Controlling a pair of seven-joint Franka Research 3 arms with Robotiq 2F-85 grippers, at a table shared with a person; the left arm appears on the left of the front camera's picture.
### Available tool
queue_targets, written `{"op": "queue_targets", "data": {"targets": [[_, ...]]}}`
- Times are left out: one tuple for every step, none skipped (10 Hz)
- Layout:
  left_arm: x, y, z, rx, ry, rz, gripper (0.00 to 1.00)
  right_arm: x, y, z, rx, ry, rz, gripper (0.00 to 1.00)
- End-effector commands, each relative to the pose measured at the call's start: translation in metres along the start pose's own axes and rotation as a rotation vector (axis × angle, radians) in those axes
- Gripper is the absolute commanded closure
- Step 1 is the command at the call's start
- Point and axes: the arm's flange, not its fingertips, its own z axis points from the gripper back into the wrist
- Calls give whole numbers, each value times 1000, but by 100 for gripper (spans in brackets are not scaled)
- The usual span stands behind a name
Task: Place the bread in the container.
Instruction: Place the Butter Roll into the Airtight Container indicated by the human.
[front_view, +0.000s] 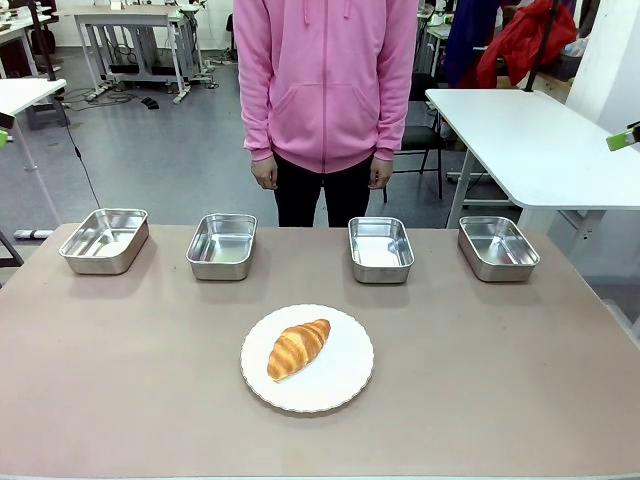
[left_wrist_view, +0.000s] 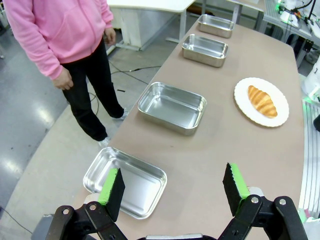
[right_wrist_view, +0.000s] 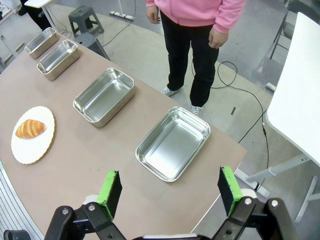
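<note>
A golden-brown croissant (front_view: 298, 347) lies on a round white plate (front_view: 345, 385) near the middle front of the table; it is also in the left wrist view (left_wrist_view: 262, 101) and right wrist view (right_wrist_view: 30, 128). Four alike steel pans stand empty in a row along the far edge (front_view: 104, 240) (front_view: 222, 246) (front_view: 380, 249) (front_view: 497, 247). My left gripper (left_wrist_view: 172, 190) hangs open high above the left end of the table, near the leftmost pan (left_wrist_view: 126, 182). My right gripper (right_wrist_view: 170, 190) hangs open above the right end, near the rightmost pan (right_wrist_view: 173, 142). Nothing is between either pair of fingers.
A person in a pink hoodie (front_view: 325, 75) stands at the far side of the table, hands (front_view: 264, 174) down at the sides. A white table (front_view: 530, 140) stands at the back right. Bare brown tabletop (front_view: 500, 380) surrounds the plate.
</note>
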Motion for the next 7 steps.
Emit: {"op": "queue_targets", "data": {"targets": [[2, 0, 1, -1, 5, -5, 0, 1, 0, 0, 5, -10, 0, 0], [2, 0, 1, -1, 5, -5, 0, 1, 0, 0, 5, -10, 0, 0], [2, 0, 1, -1, 5, -5, 0, 1, 0, 0, 5, -10, 0, 0], [2, 0, 1, -1, 5, -5, 0, 1, 0, 0, 5, -10, 0, 0], [2, 0, 1, -1, 5, -5, 0, 1, 0, 0, 5, -10, 0, 0], [2, 0, 1, -1, 5, -5, 0, 1, 0, 0, 5, -10, 0, 0], [2, 0, 1, -1, 5, -5, 0, 1, 0, 0, 5, -10, 0, 0]]}}
